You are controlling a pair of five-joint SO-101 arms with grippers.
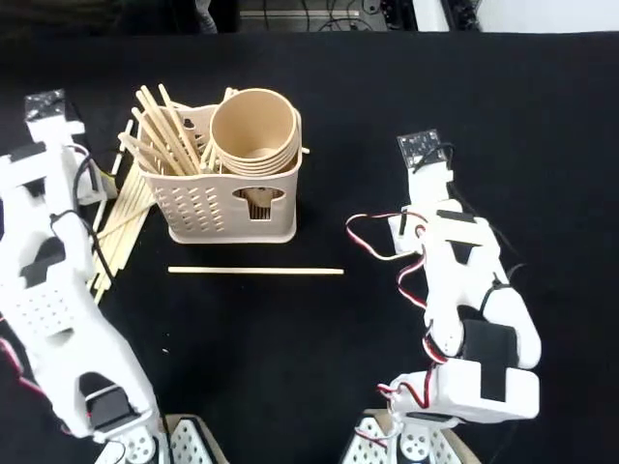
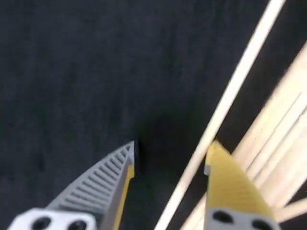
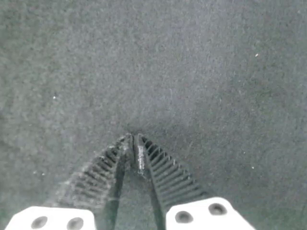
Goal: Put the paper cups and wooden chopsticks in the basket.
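- Left wrist view: left gripper [image 2: 172, 146] spread wide, grasping nothing, straddling one pale wooden chopstick [image 2: 224, 103]; blurred loose chopsticks [image 2: 283, 124] just beyond its yellow finger [image 2: 230, 187].
- Right wrist view: right gripper [image 3: 133, 139] clenched on nothing, over black counter [image 3: 153, 57].
- High view: tan paper cups [image 1: 254, 130] nested in the cream basket [image 1: 232, 208] beside upright chopsticks [image 1: 164, 130], between both grippers; cup bases hidden.

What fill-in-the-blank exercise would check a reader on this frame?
The paper cups sit stacked ____ the basket. The left end effector is ____, straddling a loose chopstick. The right end effector is ____ over bare cloth.
Missing words: inside; open; shut.
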